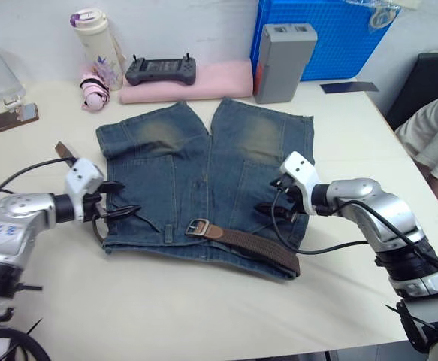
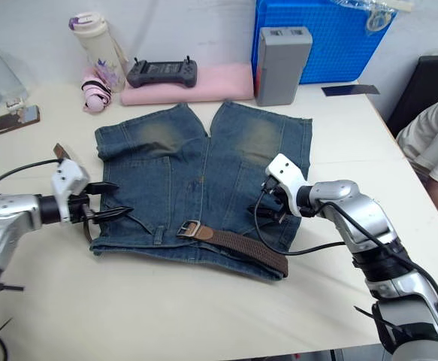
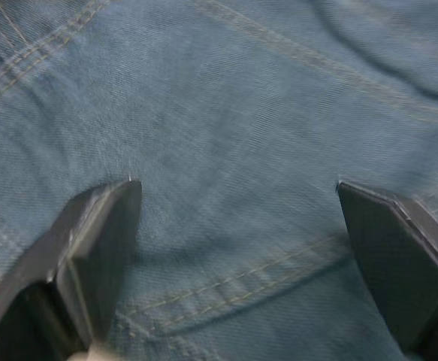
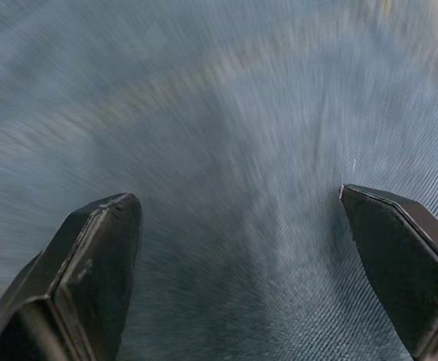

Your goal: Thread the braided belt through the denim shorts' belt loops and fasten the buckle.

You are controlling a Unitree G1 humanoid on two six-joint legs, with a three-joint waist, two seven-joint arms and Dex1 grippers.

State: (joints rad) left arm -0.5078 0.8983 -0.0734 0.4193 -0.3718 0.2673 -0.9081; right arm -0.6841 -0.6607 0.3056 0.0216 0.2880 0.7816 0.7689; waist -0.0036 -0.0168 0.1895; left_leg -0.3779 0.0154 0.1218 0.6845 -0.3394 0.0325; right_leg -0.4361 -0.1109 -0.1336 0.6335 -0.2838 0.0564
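Note:
The denim shorts lie flat on the white table, waistband toward me. The braided belt runs along the right half of the waistband, and its buckle rests near the middle. A brown strap end pokes out behind my left gripper. One of the belt loops stands just left of the buckle. My left gripper is open at the shorts' left edge, over the denim. My right gripper is open over the right leg, above the belt, with nothing between its fingers.
At the back stand a bottle, a pink pad with a black controller, a grey box and a blue crate. A phone lies far left. A person's arm shows at the right edge.

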